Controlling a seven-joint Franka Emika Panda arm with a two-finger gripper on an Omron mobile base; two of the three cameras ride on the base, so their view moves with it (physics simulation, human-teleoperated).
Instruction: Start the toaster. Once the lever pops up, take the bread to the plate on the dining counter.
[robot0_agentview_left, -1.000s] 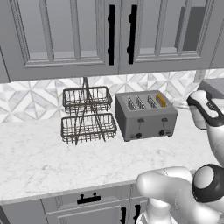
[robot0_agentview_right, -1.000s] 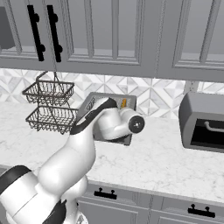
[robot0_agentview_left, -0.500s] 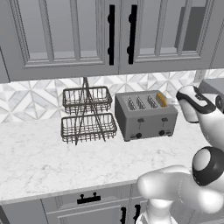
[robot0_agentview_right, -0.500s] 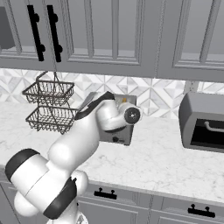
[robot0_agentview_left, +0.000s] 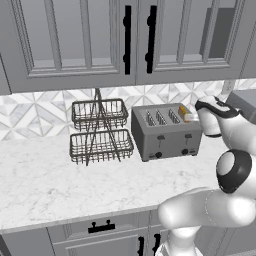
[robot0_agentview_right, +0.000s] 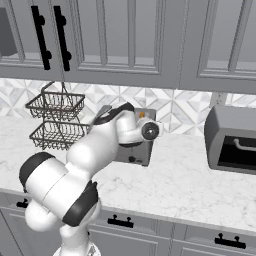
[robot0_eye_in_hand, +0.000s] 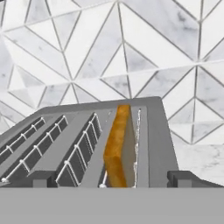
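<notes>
The grey four-slot toaster (robot0_agentview_left: 165, 132) stands on the counter against the tiled wall; it also shows as toaster (robot0_agentview_right: 134, 152) and toaster (robot0_eye_in_hand: 65, 144). A tan-orange bread slice (robot0_eye_in_hand: 117, 144) stands upright in its rightmost slot, its top sticking out, seen too as bread (robot0_agentview_left: 184, 112) and bread (robot0_agentview_right: 142, 115). Two dark levers (robot0_agentview_left: 161, 137) sit on the front. My gripper (robot0_eye_in_hand: 112, 178) is open, hovering just above the toaster's front edge, its fingertips (robot0_eye_in_hand: 40, 177) spread to either side of the bread's slot. The hand (robot0_agentview_left: 214, 116) hangs at the toaster's right end.
A two-tier wire basket rack (robot0_agentview_left: 99, 131) stands left of the toaster. A grey boxy appliance with a dark opening (robot0_agentview_right: 231, 145) sits on the counter to the right. Upper cabinets (robot0_agentview_left: 130, 40) hang overhead. The marble counter (robot0_agentview_left: 60, 180) has open room in front.
The arm has swung in toward the toaster and its hand has come to the right end, over the bread's slot. Toaster, bread and rack have not moved.
</notes>
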